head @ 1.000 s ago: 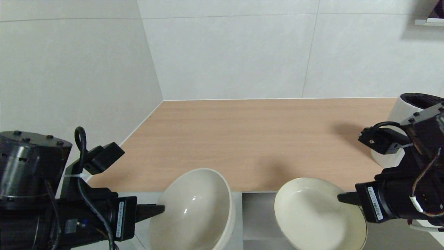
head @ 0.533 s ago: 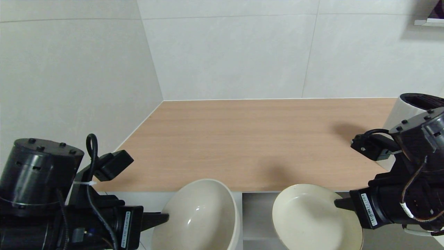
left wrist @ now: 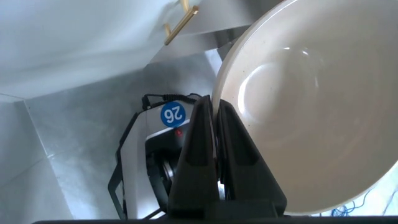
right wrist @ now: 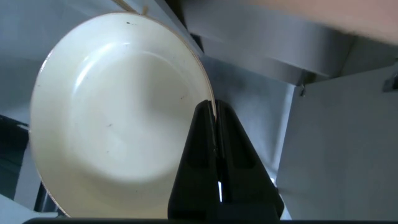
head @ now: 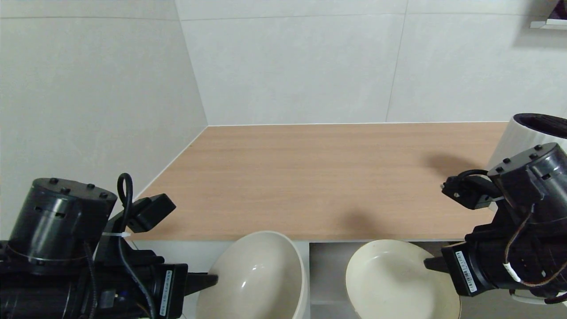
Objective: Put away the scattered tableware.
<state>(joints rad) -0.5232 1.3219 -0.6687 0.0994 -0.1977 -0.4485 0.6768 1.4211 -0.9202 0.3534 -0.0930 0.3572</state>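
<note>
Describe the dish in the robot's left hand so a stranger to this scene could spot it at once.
Find the wooden counter against the tiled wall; just before its near edge two cream dishes hang side by side. The bowl is the left one, pinched at its rim by the left hand. It is deep and rounded, while the plate in the right hand is shallow.

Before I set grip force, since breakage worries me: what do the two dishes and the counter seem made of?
Bowl: likely glazed ceramic; cream, glossy highlights. Plate: same cream glaze, softer sheen; melamine possible. Counter: wood or wood-look laminate, matte, straight grain.
</note>
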